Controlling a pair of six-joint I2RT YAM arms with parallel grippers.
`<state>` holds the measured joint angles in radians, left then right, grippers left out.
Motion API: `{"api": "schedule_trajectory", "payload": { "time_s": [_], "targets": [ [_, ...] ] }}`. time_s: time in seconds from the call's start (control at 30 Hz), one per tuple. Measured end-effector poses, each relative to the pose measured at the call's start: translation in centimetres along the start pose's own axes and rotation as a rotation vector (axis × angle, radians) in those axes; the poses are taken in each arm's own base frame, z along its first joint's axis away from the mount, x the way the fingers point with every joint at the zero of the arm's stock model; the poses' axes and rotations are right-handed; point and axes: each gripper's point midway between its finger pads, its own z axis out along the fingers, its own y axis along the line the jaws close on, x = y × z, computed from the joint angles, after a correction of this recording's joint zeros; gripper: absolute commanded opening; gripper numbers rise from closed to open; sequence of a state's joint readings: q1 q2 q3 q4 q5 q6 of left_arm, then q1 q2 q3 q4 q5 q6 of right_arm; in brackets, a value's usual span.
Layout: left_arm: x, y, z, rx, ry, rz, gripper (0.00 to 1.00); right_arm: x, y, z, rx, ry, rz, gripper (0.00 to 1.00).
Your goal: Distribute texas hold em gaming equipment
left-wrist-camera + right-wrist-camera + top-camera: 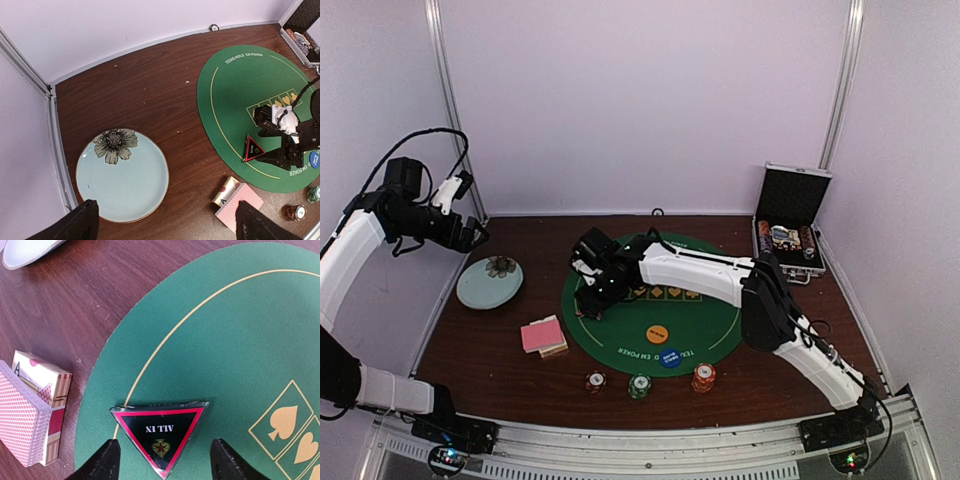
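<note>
The black red-edged triangular "ALL IN" marker (160,432) lies flat on the green poker mat (240,340) near its left edge. My right gripper (166,456) is open just over it, one finger on each side, neither touching. The left wrist view shows the same marker (253,148) beside the right gripper (280,150). A pink-backed card stack (542,335) and its box (45,380) rest on the wood left of the mat. Orange (657,334) and blue (669,357) buttons sit on the mat. Three chip stacks (639,385) stand near its front. My left gripper (475,237) hangs open and empty, high at the left.
A pale blue flowered dish (125,180) sits on the wood at the left, below the left gripper (167,222). An open metal case (790,225) with chips stands at the back right. Metal frame posts run along both side walls.
</note>
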<state>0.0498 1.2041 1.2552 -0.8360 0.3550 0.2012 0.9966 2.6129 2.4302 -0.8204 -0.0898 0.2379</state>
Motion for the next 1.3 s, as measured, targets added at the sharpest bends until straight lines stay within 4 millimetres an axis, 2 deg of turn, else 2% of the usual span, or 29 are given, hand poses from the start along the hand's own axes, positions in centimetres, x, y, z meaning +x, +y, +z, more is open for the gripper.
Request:
{"api": "schedule_trajectory", "payload": {
  "time_s": [0.1, 0.17, 0.27, 0.4, 0.47, 0.53, 0.6, 0.7, 0.8, 0.9, 1.07, 1.3],
  "targets": [
    [0.1, 0.0, 0.0, 0.0, 0.004, 0.002, 0.97, 0.1, -0.2, -0.5, 0.007, 0.003, -0.004, 0.79],
    [0.1, 0.0, 0.0, -0.001, 0.004, 0.003, 0.98, 1.1, -0.7, -1.5, 0.03, 0.022, -0.001, 0.8],
    [0.1, 0.0, 0.0, -0.001, 0.004, 0.004, 0.97, 2.6, -2.0, -4.3, 0.086, 0.046, 0.015, 0.8],
    [0.1, 0.0, 0.0, 0.002, 0.004, 0.005, 0.97, 3.5, -3.6, -9.4, 0.16, 0.017, 0.065, 0.79],
    [0.0, -0.1, -0.1, 0.003, 0.003, 0.005, 0.98, 4.3, -4.3, -11.2, 0.185, 0.004, 0.097, 0.79],
    [0.0, -0.1, -0.2, 0.005, 0.005, 0.004, 0.98, 6.0, -4.8, -12.2, 0.208, 0.015, 0.123, 0.78],
    [-0.1, -0.2, -0.3, 0.007, 0.006, 0.004, 0.98, 7.9, -5.3, -12.1, 0.229, 0.04, 0.146, 0.78],
    [0.1, -0.3, -0.3, 0.011, 0.014, 0.001, 0.97, 11.7, -5.1, -10.9, 0.254, 0.116, 0.155, 0.76],
    [0.2, -0.3, -0.3, 0.014, 0.015, 0.0, 0.98, 13.7, -4.5, -10.3, 0.262, 0.154, 0.158, 0.73],
    [0.2, -0.4, -0.3, 0.016, 0.018, -0.001, 0.98, 14.3, -3.7, -10.1, 0.256, 0.155, 0.169, 0.69],
    [-0.1, -0.4, -0.7, 0.015, 0.017, -0.001, 0.98, 13.8, -3.5, -9.6, 0.249, 0.129, 0.202, 0.66],
    [-0.4, -0.4, -0.9, 0.016, 0.007, 0.003, 0.98, 15.3, -4.0, -7.5, 0.278, 0.168, 0.21, 0.62]
  ]
}}
